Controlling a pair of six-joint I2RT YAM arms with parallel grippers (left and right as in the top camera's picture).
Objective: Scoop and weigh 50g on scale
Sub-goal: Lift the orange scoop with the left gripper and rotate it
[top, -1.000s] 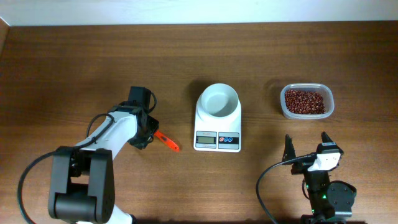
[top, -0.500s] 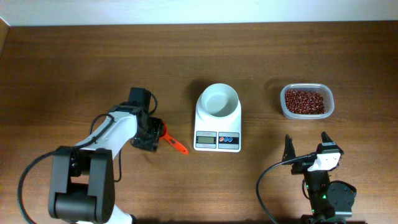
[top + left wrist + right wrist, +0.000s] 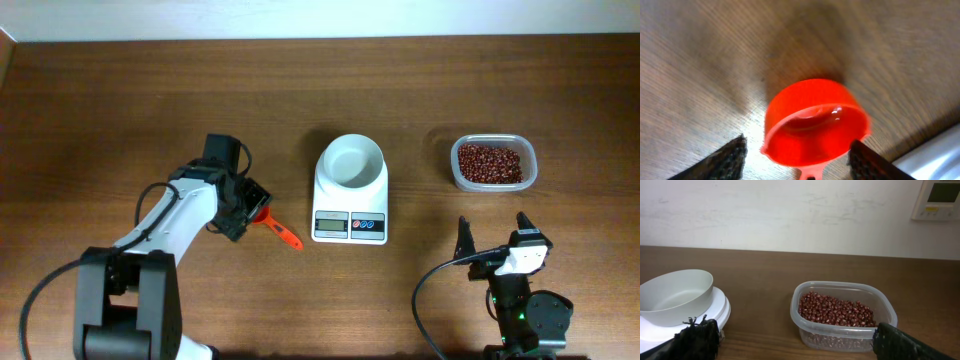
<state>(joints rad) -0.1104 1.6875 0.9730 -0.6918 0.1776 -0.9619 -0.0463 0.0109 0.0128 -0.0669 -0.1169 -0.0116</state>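
The scale (image 3: 350,215) sits at the middle of the bench (image 3: 120,100), its bowl (image 3: 351,161) empty; the left gripper (image 3: 799,141) stands open astride the red scoop (image 3: 815,122), gripping nothing; the right gripper (image 3: 492,222) gapes near the front edge; closing on that round cup risks it slipping or tipping.

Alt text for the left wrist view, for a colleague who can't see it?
An empty orange scoop fills the centre, open side toward the camera, between two dark fingers spread at the bottom edge. Brown wooden table lies behind it.

table (image 3: 100,100): dark wood | wall (image 3: 790,210): white, scuffed | wall panel (image 3: 940,197): white
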